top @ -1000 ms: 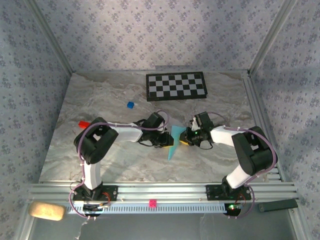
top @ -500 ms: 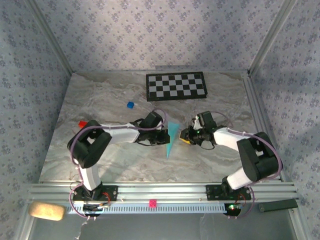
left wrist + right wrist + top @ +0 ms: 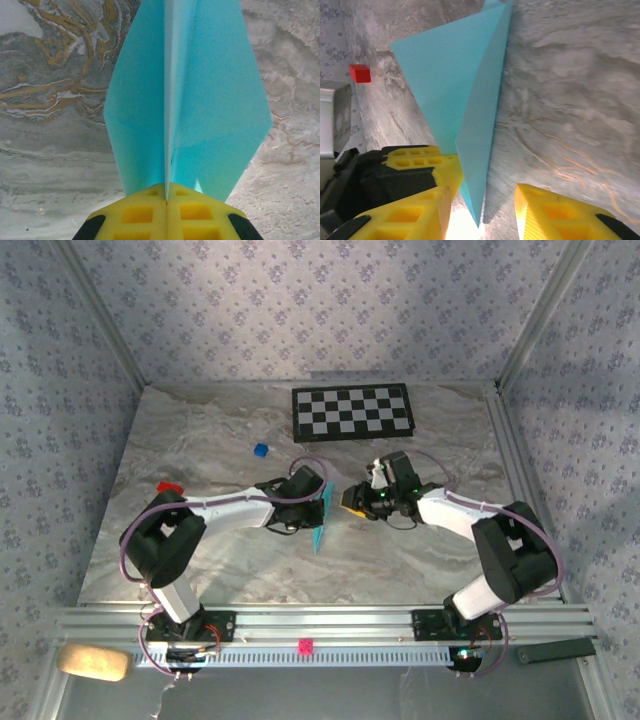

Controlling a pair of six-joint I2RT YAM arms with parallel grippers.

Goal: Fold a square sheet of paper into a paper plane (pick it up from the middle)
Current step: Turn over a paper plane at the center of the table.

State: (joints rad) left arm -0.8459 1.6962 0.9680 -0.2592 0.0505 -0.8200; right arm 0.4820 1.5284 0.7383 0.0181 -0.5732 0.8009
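Evidently at the finishing stage: the left gripper [image 3: 166, 202] pinches the paper plane [image 3: 190, 100] on edge at the middle of the table [image 3: 200, 570], while the right gripper [image 3: 481, 207] has its jaws parted just to the right of the plane, clear of it, so the next move probably calls for moving the right gripper in to close on the plane.

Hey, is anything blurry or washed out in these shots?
Left wrist view: the paper plane is crisp, the table behind slightly soft. Right wrist view: a bright washed-out patch inside the right gripper. Top view: even light, no glare.
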